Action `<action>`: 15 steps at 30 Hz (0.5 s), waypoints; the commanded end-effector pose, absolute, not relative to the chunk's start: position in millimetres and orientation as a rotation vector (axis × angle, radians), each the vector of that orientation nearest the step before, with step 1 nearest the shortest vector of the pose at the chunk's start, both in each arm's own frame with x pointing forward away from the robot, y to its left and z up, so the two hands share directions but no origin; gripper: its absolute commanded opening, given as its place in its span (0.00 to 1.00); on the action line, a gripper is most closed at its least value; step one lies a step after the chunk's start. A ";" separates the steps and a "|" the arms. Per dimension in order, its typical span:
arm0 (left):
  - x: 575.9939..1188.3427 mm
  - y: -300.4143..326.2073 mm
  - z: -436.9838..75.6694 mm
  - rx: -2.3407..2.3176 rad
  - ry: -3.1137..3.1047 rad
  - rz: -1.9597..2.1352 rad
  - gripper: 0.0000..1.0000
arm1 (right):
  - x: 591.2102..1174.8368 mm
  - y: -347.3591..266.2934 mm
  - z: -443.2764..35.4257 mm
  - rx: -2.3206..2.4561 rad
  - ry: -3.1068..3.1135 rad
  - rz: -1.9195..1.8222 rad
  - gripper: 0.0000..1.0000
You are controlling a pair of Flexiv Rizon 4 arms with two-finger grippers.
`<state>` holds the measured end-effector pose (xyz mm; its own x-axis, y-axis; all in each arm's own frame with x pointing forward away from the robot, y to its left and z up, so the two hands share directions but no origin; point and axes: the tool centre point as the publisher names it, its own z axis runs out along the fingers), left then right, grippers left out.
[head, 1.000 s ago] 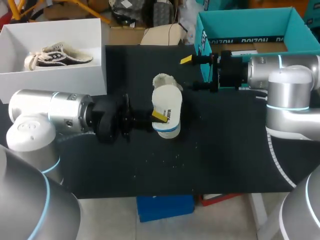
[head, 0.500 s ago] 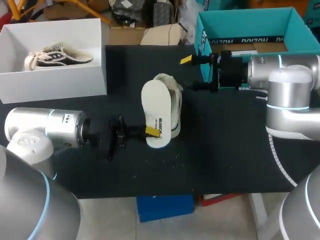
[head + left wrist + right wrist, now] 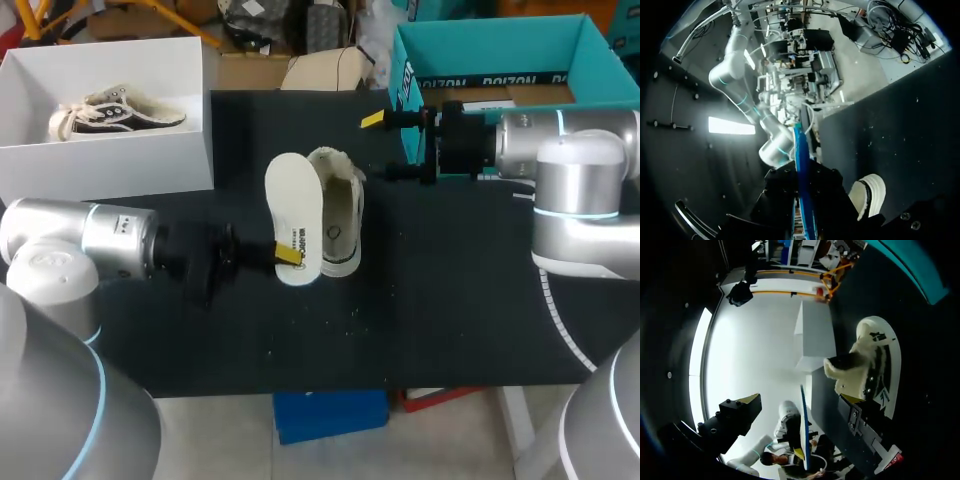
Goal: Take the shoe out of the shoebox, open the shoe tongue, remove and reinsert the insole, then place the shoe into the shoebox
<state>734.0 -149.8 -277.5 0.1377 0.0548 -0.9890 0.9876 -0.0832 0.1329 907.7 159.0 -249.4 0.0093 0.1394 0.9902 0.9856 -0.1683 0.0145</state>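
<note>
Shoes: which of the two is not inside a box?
The cream shoe on the black table, beside the insole; the dark shoe lies in the white box.

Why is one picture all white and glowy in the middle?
Right wrist view: strong light past the table edge washes everything white beside the shoe; left wrist view: dimmer, little glare; head view: even light, the insole shows plainly.

The shoe (image 3: pixel 340 212) lies mid-table with the insole (image 3: pixel 290 215) held up flat just beside it, pinched by the left gripper (image 3: pixel 287 256), so that side is blocked. The right gripper (image 3: pixel 383 146), fingers apart, hangs between shoe and teal shoebox (image 3: pixel 480 50). The white box (image 3: pixel 110 160) walls the far left corner; bare table (image 3: pixel 460 310) lies right of the shoe
</note>
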 end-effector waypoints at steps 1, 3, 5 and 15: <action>762.3 -157.7 -284.3 1.424 1.079 -1.166 0.00 | 908.0 160.7 -249.8 -1.441 -1.229 -1.268 1.00; 771.4 -158.5 -285.3 1.440 1.062 -1.159 0.00 | 908.0 160.7 -249.8 -1.441 -1.229 -1.268 1.00; 780.3 -159.6 -285.7 1.451 1.035 -1.156 0.00 | 908.0 160.7 -249.8 -1.441 -1.229 -1.268 1.00; 817.8 -174.6 -288.5 1.485 1.018 -1.153 0.00 | 908.0 160.7 -249.8 -1.441 -1.229 -1.268 1.00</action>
